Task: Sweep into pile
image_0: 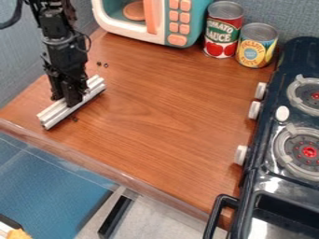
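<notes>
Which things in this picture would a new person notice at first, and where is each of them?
Probably first the black gripper, holding a pale metal bar low over the left part of the wooden counter. Next, the teal-and-white toy microwave with orange buttons at the top edge, beside two bright food cans. On the right, the red centres of the dark toy stove's burners also catch the eye.

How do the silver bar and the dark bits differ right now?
The silver bar is long and straight; the dark bits are tiny specks. The silver bar is in the pincer, while the dark bits lie loose and apart. The silver bar is pale, the dark bits nearly black. Both are on the brown tabletop.
</notes>
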